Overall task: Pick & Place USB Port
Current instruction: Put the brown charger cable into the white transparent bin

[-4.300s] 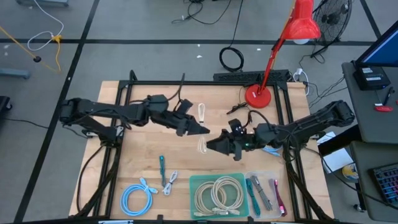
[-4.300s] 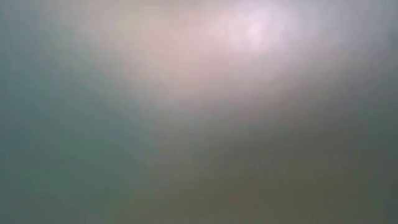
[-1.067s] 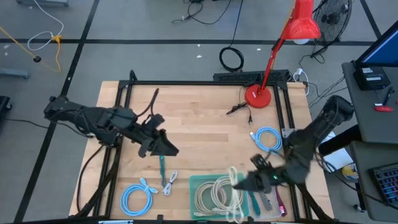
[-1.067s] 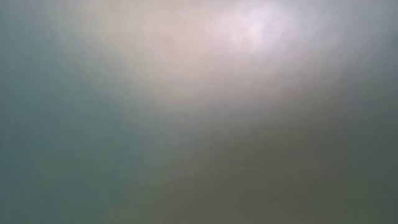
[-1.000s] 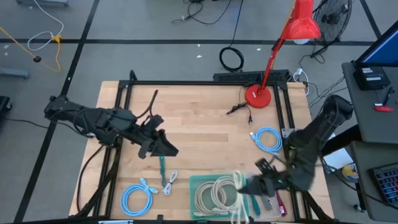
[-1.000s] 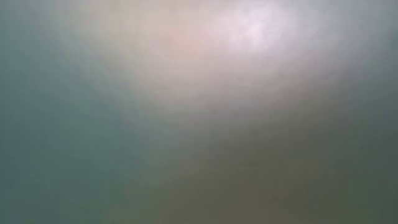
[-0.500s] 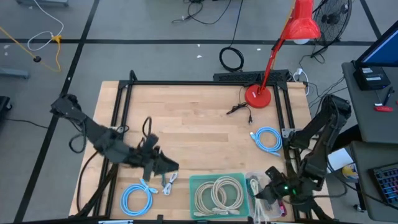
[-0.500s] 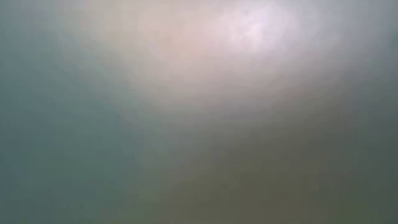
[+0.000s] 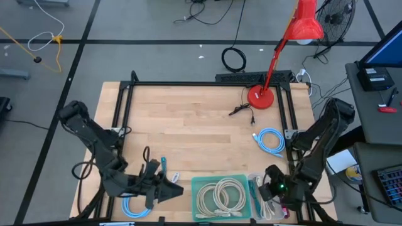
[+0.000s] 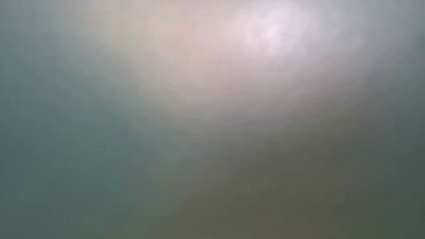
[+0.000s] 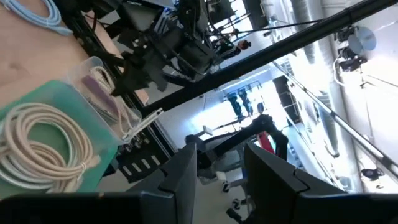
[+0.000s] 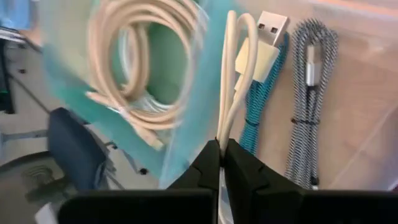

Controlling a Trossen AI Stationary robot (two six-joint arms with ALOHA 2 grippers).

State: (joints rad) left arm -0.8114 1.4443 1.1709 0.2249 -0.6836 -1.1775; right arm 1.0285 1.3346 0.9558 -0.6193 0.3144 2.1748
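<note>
Wooden table (image 9: 195,125) — red lamp (image 9: 295,37), grey floor (image 9: 157,25) behind.

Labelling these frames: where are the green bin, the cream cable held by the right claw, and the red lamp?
green bin (image 9: 200,183), high view, its rim.
cream cable (image 12: 231,93), right wrist view, its folded loop.
red lamp (image 9: 259,97), high view, its base.

The left end effector (image 9: 178,188) is at lower left, beside the green tray (image 9: 221,182); the right end effector (image 9: 264,196) is over the clear tray (image 9: 277,177).
</note>
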